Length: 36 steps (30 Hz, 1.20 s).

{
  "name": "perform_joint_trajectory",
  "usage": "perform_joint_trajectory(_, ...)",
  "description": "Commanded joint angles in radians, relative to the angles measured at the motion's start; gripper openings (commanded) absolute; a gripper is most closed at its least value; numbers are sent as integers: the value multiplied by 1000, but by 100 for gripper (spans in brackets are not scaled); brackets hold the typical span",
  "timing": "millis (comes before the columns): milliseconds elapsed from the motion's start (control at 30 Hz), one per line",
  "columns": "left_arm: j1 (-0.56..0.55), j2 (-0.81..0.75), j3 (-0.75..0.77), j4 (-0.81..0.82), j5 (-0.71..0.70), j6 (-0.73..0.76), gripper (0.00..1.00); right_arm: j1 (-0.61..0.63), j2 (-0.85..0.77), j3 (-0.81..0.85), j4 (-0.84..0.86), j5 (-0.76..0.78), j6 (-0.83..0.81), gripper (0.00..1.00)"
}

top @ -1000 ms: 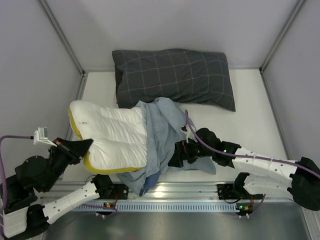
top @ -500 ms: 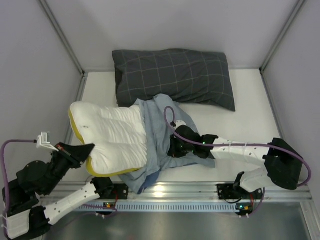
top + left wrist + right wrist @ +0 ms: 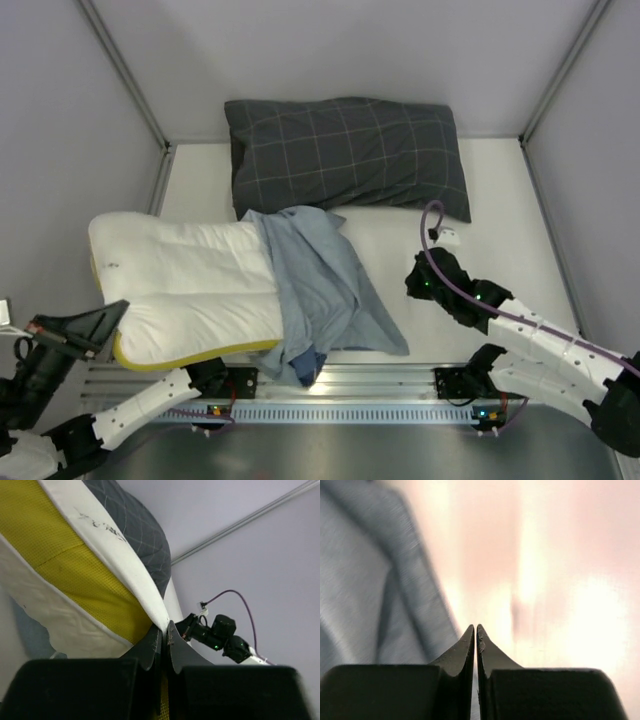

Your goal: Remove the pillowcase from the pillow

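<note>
The left hand (image 3: 163, 635) pinches the plump pillow's (image 3: 185, 290) yellow-piped edge. The right hand (image 3: 475, 636), pressed together and empty, hangs near the limp, light pillowcase (image 3: 325, 290), probably best pinched at its loose right edge.

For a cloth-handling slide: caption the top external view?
Left gripper clamps the pillow at its corner, pillowcase covering only its right end; right gripper shut, off the cloth.

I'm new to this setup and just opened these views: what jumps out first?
A plump white pillow lies at the left, its yellow-piped corner pinched in the left gripper. The blue pillowcase lies bunched over its right end, and a dark grey checked pillow sits at the back.
</note>
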Motion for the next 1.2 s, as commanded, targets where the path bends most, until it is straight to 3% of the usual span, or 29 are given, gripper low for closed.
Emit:
perform_joint_trajectory(0,3,-63,55,43,-55,-14,0,-93,-51,2,-86,28,-60,0)
perform_joint_trajectory(133,4,-64,66,9,-56,-40,0,-113,-39,16,-45,-53,-126,0)
perform_joint_trajectory(200,3,-60,30,10,-43,-54,0,-112,-4,21,18,-263,-190,0)
perform_joint_trajectory(333,0,-38,-32,10,-31,-71,0,-104,138,27,140,-504,-203,71)
perform_joint_trajectory(533,-1,37,-97,9,24,-79,0,-109,221,6,438,-797,-67,100)
perform_joint_trajectory(567,-3,49,-106,9,38,-76,0,-107,234,1,481,-872,-48,99)
perform_joint_trajectory(700,-1,153,-169,9,112,-60,0,-109,263,-25,561,-871,-26,99)
perform_joint_trajectory(967,2,289,-286,45,172,-54,0,-86,104,-13,308,-757,-163,99)
perform_joint_trajectory(1100,2,284,-284,108,176,-34,0,26,19,-10,242,-736,-191,99)
perform_joint_trajectory(1167,2,286,-281,124,178,-28,0,92,11,1,184,-651,-194,98)
